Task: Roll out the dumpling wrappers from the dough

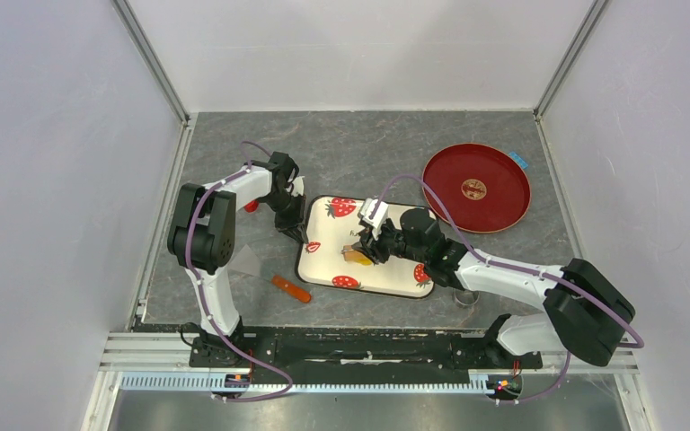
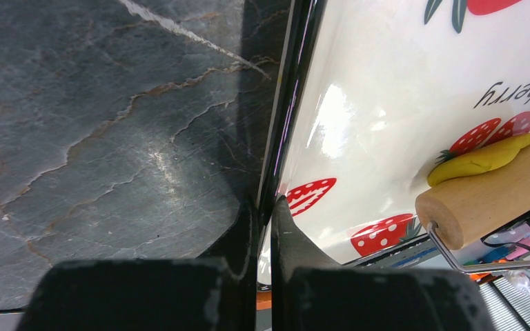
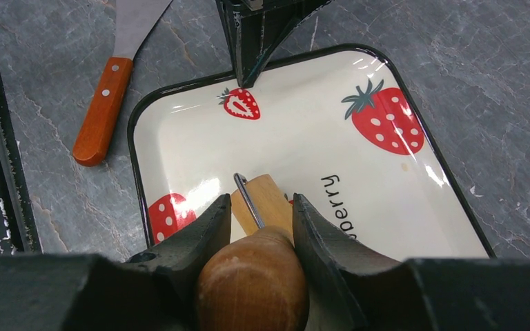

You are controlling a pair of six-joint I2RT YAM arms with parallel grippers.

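Rolling seems barely begun: the dough (image 2: pixel 479 160), a thick unflattened crescent on the tray (image 2: pixel 359 83), lies against the roller (image 2: pixel 486 200) whose handle the right gripper (image 3: pixel 261 203) clasps, while the left gripper (image 2: pixel 266 207) pinches the tray's rim.

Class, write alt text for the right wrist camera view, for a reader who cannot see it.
The right gripper clamps the wooden roller by its handle over a strawberry-print tray. The left gripper pinches the tray's far rim, and a wooden-handled spatula lies on the grey table beside it.
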